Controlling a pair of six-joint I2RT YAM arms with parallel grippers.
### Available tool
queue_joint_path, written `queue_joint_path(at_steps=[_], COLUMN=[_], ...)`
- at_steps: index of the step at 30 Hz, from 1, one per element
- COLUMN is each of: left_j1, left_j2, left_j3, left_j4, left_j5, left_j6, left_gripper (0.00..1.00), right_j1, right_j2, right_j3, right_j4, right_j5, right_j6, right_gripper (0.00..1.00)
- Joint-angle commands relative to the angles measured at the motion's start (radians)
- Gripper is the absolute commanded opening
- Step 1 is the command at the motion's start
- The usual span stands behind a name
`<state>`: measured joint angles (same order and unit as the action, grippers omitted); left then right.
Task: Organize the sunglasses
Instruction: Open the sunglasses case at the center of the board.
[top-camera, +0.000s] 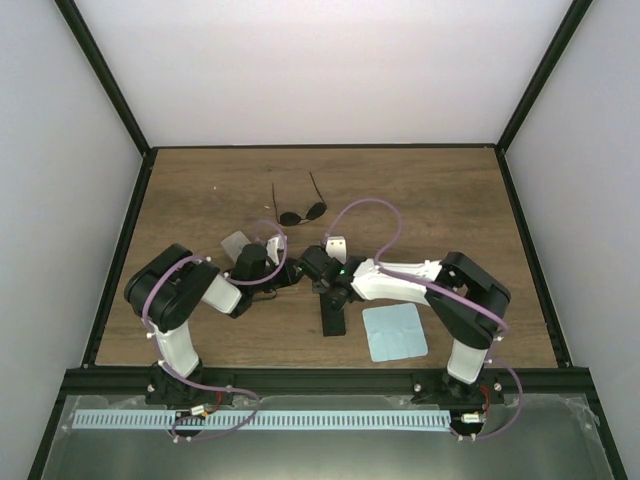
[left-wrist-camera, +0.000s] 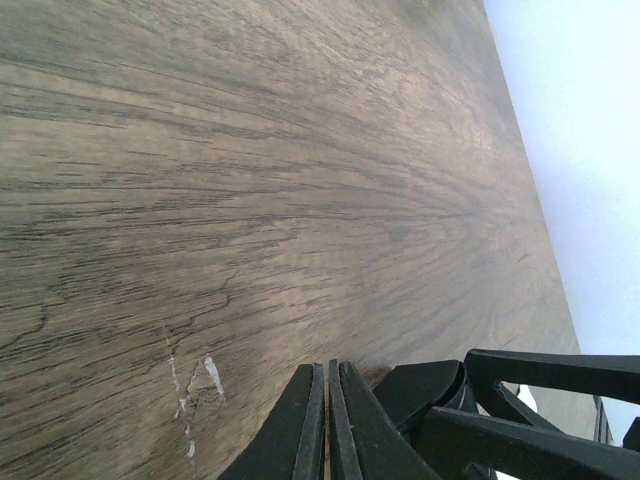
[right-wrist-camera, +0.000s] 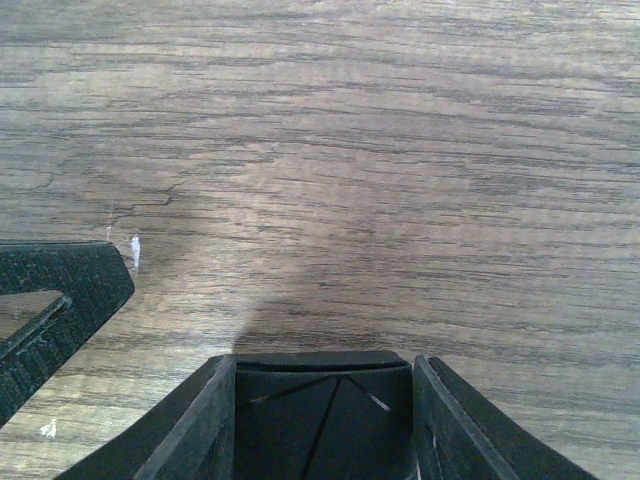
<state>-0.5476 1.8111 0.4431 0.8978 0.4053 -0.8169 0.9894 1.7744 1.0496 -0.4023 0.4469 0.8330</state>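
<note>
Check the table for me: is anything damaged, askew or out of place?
Two small things. The wood table has white chipped scuffs just ahead of the shut left gripper. And one pair of sunglasses lies loose at the far middle, arms unfolded and splayed apart. Nothing spilled.

I see a brown surface (top-camera: 200, 195) streaked with darker wood grain and a few white flecks. The sunglasses (top-camera: 301, 214) have thin dark frames and dark lenses. The cloth (top-camera: 394, 332) is light blue, the case (top-camera: 333, 316) black. My arms (top-camera: 395, 283) are white and black, with purple cables (top-camera: 370, 204).
</note>
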Motion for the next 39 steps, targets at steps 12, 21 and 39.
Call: queue_joint_path(at_steps=[12,21,39], left_j1=[-0.103,-0.095,-0.098], left_j2=[0.029,-0.011,0.007], left_j3=[0.016,0.006,0.010], left_j4=[-0.005,-0.017,0.002], left_j5=[0.054,0.043,0.053], left_j6=[-0.054,-0.062,-0.078], left_gripper=[0.04,0.04,0.04], right_j1=[-0.017,-0.017,-0.018], right_j2=[-0.043,-0.046,-0.073], right_j3=[-0.048,-0.060,-0.082], right_j4=[0.070,0.077,0.122], right_j5=[-0.043,-0.050,-0.090], right_j6=[-0.028,-0.035,-0.056], right_gripper=[0.38,0.36,0.32])
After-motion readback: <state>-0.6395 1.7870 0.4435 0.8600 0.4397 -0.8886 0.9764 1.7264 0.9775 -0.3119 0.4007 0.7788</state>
